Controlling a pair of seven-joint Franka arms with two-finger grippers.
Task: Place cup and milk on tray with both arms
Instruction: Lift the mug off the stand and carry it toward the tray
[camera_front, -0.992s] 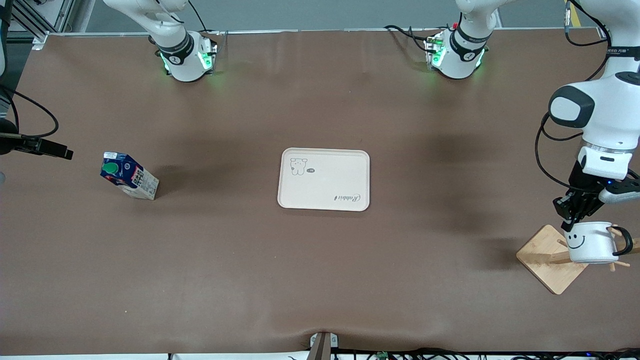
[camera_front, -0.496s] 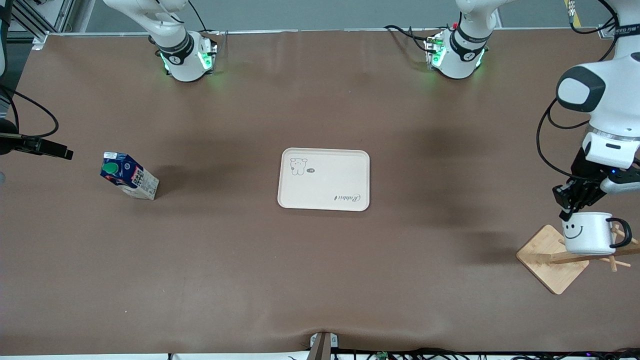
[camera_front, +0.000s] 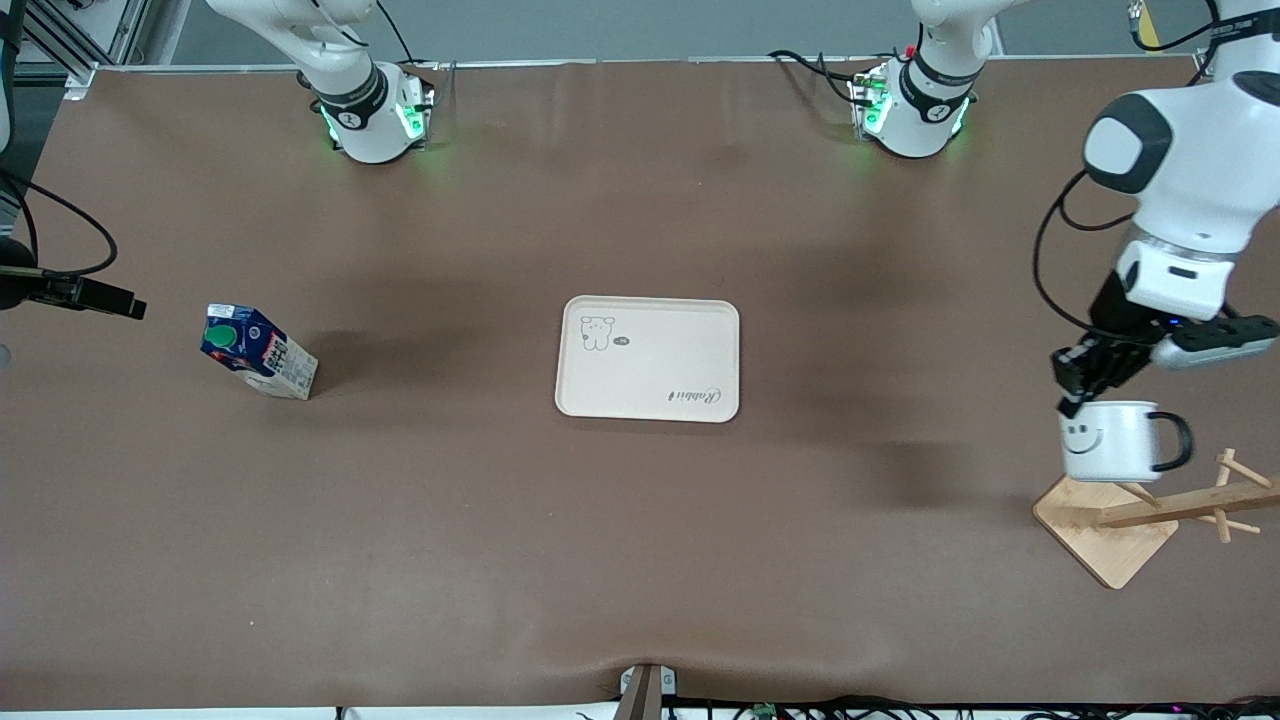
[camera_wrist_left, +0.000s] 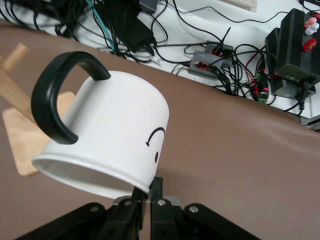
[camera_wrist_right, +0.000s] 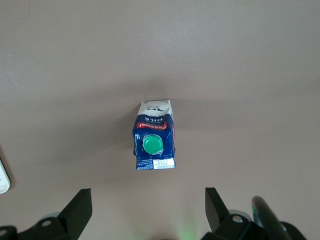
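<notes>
The white smiley cup (camera_front: 1105, 442) hangs tilted from my left gripper (camera_front: 1072, 398), which is shut on its rim, over the edge of the wooden rack base. In the left wrist view the cup (camera_wrist_left: 110, 130) fills the frame above the pinching left gripper (camera_wrist_left: 150, 195). The milk (camera_front: 258, 352) stands on the table toward the right arm's end. My right gripper (camera_wrist_right: 147, 196) is open and empty, high over the milk (camera_wrist_right: 154, 142). The cream tray (camera_front: 650, 385) lies bare at the table's middle.
A wooden rack with a square base (camera_front: 1100, 535) and pegs (camera_front: 1190, 505) stands under and beside the cup at the left arm's end. A black device with a cable (camera_front: 75, 292) juts in at the right arm's end.
My left gripper has lifted the cup off the rack peg and carried it up and toward the tray. The milk, the tray and the right arm have not moved.
</notes>
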